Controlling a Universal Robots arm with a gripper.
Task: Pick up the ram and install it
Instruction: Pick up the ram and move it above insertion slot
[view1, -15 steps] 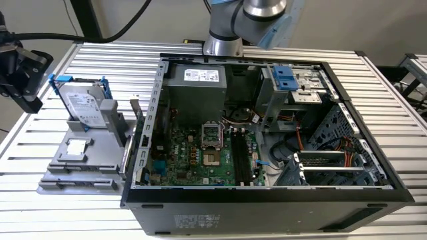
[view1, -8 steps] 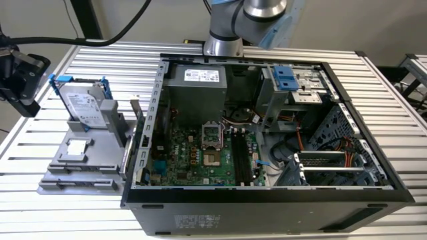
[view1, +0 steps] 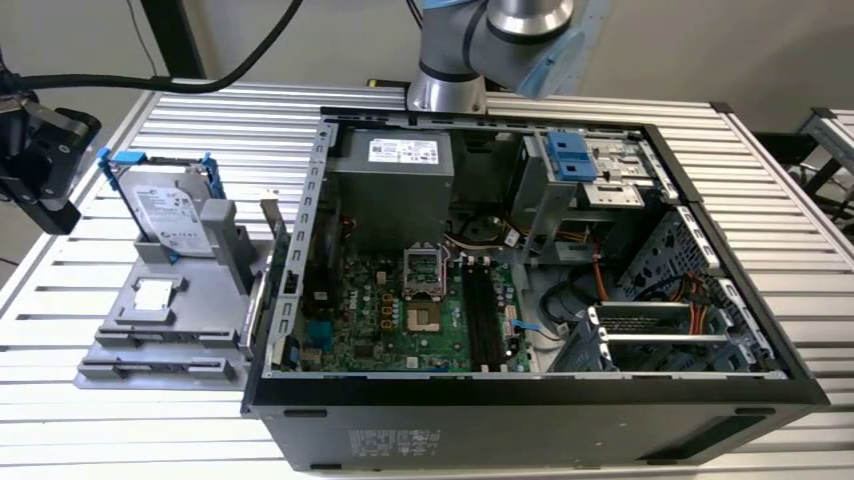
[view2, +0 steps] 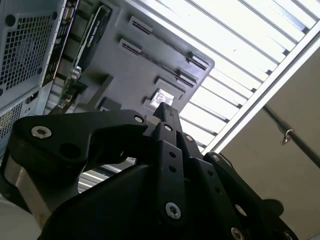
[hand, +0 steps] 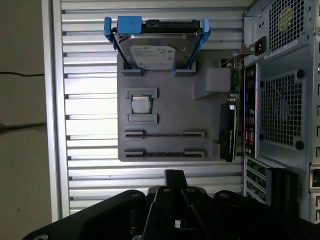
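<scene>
My gripper hangs over the slatted table beside a grey parts tray; its black fingers meet at the tip with nothing between them. In the exterior view the black tool head shows at the left edge, apart from the tray. On the tray, two long narrow holders each show a thin dark line. I cannot tell whether either line is the ram. The long black motherboard slots lie inside the open computer case.
The tray also carries a silver hard drive in a blue frame, a small square chip and a black card on edge next to the case wall. The table edge and floor lie beyond the tray.
</scene>
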